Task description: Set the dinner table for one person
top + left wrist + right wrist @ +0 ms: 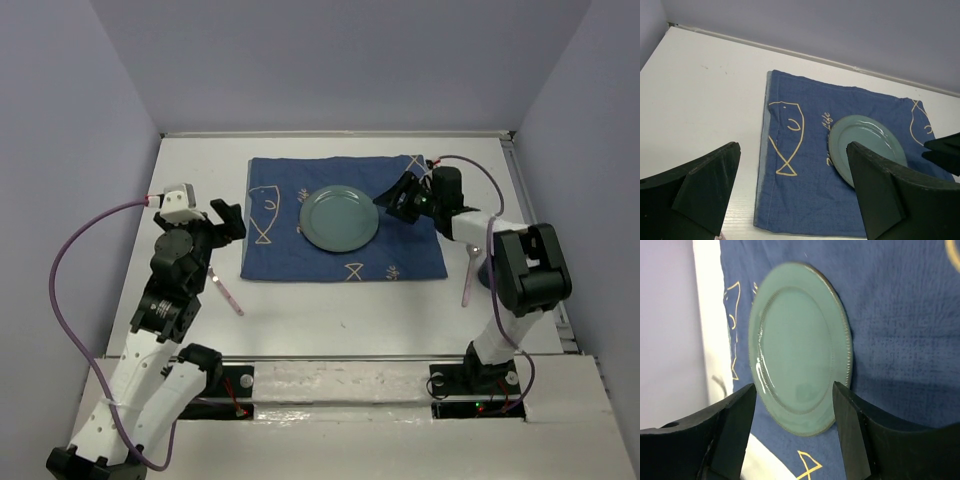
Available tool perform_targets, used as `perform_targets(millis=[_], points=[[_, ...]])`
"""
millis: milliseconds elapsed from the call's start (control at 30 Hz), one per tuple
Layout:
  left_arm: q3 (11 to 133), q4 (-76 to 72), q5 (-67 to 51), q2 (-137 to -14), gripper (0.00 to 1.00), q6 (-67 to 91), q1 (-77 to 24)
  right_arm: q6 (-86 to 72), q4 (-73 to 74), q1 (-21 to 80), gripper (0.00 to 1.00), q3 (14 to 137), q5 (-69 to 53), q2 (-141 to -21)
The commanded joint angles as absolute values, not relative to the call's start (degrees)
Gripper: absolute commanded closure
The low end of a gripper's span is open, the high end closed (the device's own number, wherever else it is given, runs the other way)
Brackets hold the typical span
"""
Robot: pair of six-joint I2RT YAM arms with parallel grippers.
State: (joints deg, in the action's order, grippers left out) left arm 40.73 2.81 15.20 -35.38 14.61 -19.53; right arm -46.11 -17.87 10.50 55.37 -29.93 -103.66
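Observation:
The white dinner table (200, 170) carries a dark blue fish-patterned cloth (280, 250) with a round green plate (340, 220) on its middle. My left gripper (228, 222) is open and empty, hovering over the table just left of the cloth; its wrist view looks past it (791, 165) onto the cloth (800, 190) and plate (865, 140). My right gripper (395, 200) is open and empty, at the plate's right edge; in its wrist view its jaws (795, 390) straddle the plate's near rim (795, 340) without touching it.
A pale pink utensil (227, 291) lies on the table left of the cloth's near corner. A second pale utensil (470, 272) lies right of the cloth, beside the right arm. Lavender walls enclose the table on three sides.

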Motion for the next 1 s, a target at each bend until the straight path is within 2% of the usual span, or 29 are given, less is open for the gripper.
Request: perform_targets(millis=[0, 100, 133, 267, 567, 767, 967], points=[[40.34, 0.44, 13.2, -32.96, 0.01, 12.66, -19.86, -31.95, 1.51, 11.07, 0.36, 59.32, -17.01, -92.4], [40.17, 0.44, 9.85, -32.35, 0.01, 12.57, -19.86, -24.12, 13.15, 11.07, 0.41, 60.73, -6.54, -86.68], [40.17, 0.44, 7.84, -31.91, 0.01, 12.57, -19.95, -22.43, 19.88, 11.07, 0.45, 60.65, 2.46, -82.4], [40.43, 0.44, 4.93, -31.03, 0.01, 12.66, -20.3, -19.34, 33.82, 8.1, 0.56, 59.59, 18.7, -72.79], [40.78, 0.7, 5.36, -28.83, 0.01, 12.48, -24.78, -23.2, 46.93, -2.63, 0.55, 59.77, 28.12, -69.61], [40.87, 0.97, 6.06, -26.72, 0.01, 12.13, -28.03, -24.26, 46.59, -6.15, 0.54, 59.59, 23.41, -71.36], [40.96, 1.49, 7.47, -25.49, 0.01, 11.87, -30.41, -24.52, 44.74, -6.15, 0.55, 61.17, 22.31, -78.64]])
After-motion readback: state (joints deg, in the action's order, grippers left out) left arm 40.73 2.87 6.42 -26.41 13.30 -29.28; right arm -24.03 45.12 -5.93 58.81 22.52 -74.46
